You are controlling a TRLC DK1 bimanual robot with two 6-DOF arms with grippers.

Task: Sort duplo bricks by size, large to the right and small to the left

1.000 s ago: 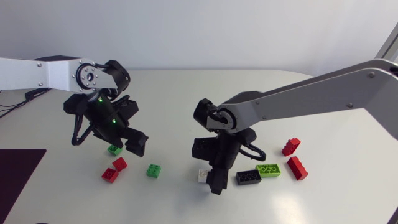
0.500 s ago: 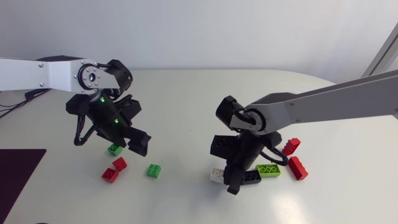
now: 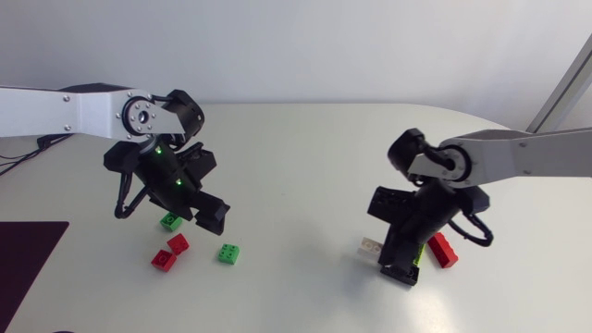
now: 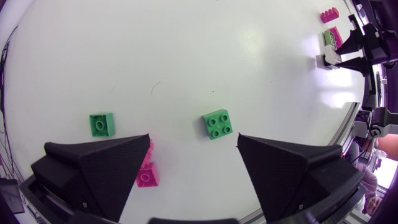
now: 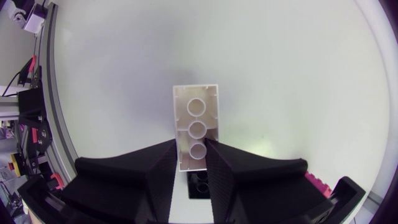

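While the right fingers (image 5: 143, 177) clamp the white brick (image 5: 196, 121) at the surface's (image 3: 277, 148) 4 o'clock, the left fingers (image 4: 106, 165) hang spread over 4 small bricks (image 3: 228, 252) at 8 o'clock.

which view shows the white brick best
Right wrist view: the white brick sits central, hollow underside toward the camera, clamped in the right end effector. Head view shows only one end; left wrist view, a distant speck.

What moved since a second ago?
The right end effector, shut on the white brick, took it to the right, toward the red brick. The left end effector hardly moved and stayed open. The small green brick lay still.
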